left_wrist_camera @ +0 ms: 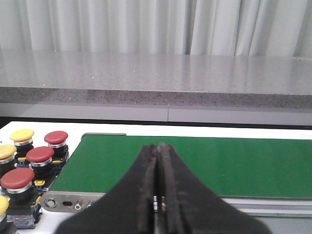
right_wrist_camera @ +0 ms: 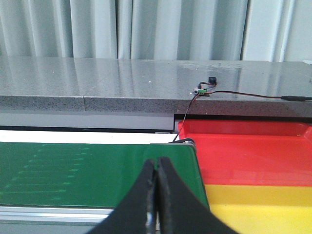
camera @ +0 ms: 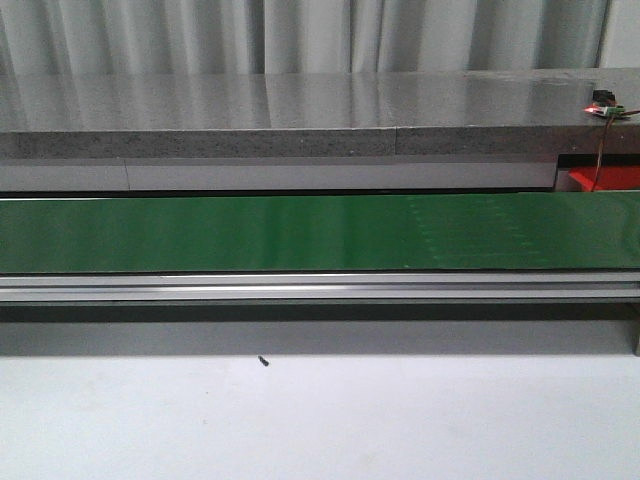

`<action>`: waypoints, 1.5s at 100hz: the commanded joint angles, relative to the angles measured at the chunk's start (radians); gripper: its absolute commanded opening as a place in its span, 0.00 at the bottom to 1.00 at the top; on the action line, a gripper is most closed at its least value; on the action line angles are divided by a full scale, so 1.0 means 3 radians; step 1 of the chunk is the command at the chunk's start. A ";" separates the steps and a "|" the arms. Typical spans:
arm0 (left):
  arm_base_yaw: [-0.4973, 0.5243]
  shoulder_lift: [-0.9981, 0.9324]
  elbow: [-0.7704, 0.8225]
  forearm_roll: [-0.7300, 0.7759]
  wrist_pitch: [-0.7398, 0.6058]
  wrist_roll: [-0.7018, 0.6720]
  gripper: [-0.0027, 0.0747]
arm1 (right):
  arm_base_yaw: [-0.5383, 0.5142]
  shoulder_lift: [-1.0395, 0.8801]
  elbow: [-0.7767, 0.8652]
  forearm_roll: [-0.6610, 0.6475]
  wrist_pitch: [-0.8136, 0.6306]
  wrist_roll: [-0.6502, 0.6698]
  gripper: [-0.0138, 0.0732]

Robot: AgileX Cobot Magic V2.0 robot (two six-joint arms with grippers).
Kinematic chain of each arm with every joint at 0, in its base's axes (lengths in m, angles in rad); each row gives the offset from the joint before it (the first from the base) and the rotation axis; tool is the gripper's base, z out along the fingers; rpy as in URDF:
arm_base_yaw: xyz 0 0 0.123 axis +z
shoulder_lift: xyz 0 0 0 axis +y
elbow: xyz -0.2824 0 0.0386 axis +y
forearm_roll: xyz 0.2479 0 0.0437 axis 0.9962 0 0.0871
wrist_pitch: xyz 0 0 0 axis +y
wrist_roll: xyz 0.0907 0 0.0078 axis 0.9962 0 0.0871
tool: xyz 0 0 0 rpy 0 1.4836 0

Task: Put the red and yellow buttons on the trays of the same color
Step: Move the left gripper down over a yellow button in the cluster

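In the left wrist view, red buttons [left_wrist_camera: 40,154] and yellow buttons [left_wrist_camera: 22,135] stand clustered on the white table beside the end of the green conveyor belt [left_wrist_camera: 219,163]. My left gripper [left_wrist_camera: 158,146] hangs over the belt's near edge, shut and holding nothing. In the right wrist view, the red tray [right_wrist_camera: 253,151] lies past the belt's other end, with the yellow tray [right_wrist_camera: 263,204] nearer to me. My right gripper [right_wrist_camera: 157,159] is shut and empty over the belt [right_wrist_camera: 87,170], just beside the trays. In the front view only a corner of the red tray [camera: 605,180] shows; neither gripper appears there.
A grey stone counter [camera: 300,120] runs behind the belt [camera: 300,232], carrying a small wired sensor [right_wrist_camera: 202,91] above the red tray. An aluminium rail [camera: 320,290] edges the belt's front. A small dark speck [camera: 263,361] lies on the white table.
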 commanded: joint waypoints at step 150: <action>0.0018 0.2904 -0.2795 0.0347 0.1883 -0.0268 0.69 | -0.0018 -0.0060 -0.0063 -0.0025 -0.0247 -0.0002 0.02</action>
